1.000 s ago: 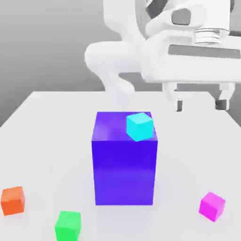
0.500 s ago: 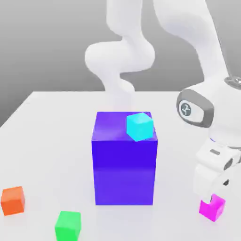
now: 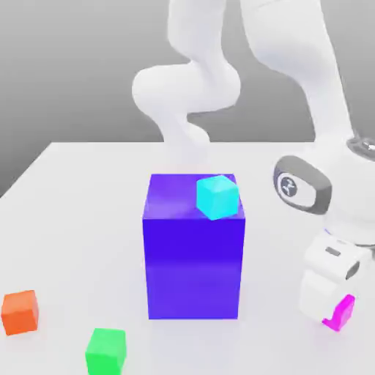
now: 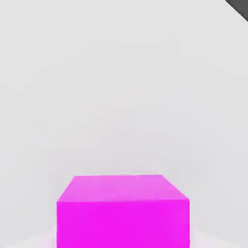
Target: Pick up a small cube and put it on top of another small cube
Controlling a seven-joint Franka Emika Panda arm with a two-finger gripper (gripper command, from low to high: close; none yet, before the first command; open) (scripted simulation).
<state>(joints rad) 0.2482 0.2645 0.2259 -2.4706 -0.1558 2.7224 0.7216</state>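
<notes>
A small magenta cube (image 3: pixel 342 313) lies on the white table near the front, at the exterior view's right. My gripper (image 3: pixel 327 291) is down low right at it, and the white hand covers most of the cube. The hand view shows the magenta cube (image 4: pixel 123 210) very close, resting on the table. A cyan cube (image 3: pixel 217 196) sits tilted on the top corner of a large blue block (image 3: pixel 192 256). An orange cube (image 3: pixel 20 312) and a green cube (image 3: pixel 106 351) lie at the front on the exterior view's left.
The tall blue block stands mid-table, to the exterior view's left of my hand. The white table (image 3: pixel 80 220) runs back to the arm's base (image 3: pixel 183 132). The table's front edge is close to the green and magenta cubes.
The hand came down from high above the table's right side to the magenta cube. Over the last half second it sank a little further and now hides more of the cube.
</notes>
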